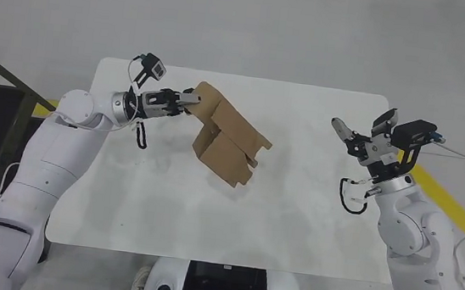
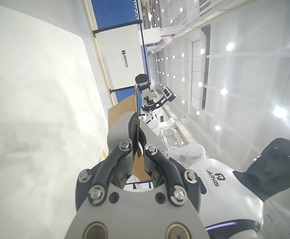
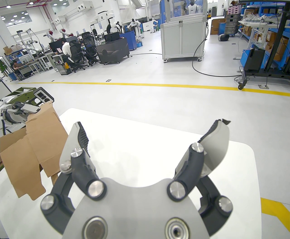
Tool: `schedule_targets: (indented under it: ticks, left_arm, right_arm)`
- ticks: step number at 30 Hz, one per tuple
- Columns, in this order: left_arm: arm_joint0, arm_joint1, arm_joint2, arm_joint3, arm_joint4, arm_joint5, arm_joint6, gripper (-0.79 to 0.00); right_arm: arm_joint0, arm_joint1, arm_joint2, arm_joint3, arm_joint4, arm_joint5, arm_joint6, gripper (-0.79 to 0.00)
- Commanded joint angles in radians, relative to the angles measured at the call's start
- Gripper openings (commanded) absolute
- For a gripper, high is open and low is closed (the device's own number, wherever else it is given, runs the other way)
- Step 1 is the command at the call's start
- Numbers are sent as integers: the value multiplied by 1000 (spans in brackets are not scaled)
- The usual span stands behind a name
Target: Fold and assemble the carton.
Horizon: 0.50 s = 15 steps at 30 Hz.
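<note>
While left jaws pinch the carton (image 1: 229,136) edge, right jaws gape near the table (image 1: 309,230) rim; well apart.

A white surface (image 1: 208,211) with rounded corners stands on a pale grey floor (image 3: 145,68) crossed by a yellow line (image 3: 158,85), with black office chairs (image 3: 78,53), a wheeled cabinet (image 3: 183,38) and a black cable (image 3: 217,75) beyond.

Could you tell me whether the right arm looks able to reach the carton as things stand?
Probably yes: the right tool is open and nothing lies on the table between it and the carton, which the left tool holds by its far edge.
</note>
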Motion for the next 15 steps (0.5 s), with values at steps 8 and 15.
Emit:
schedule_targets:
  ticks: [8, 15]
  left_arm:
    - [0, 0, 0, 0, 0, 0, 0, -785]
    - [0, 0, 0, 0, 0, 0, 0, -785]
  right_arm:
    - [13, -5, 33, 17, 311, -35, 155, 0]
    - [-9, -4, 14, 12, 527, -115, 313, 0]
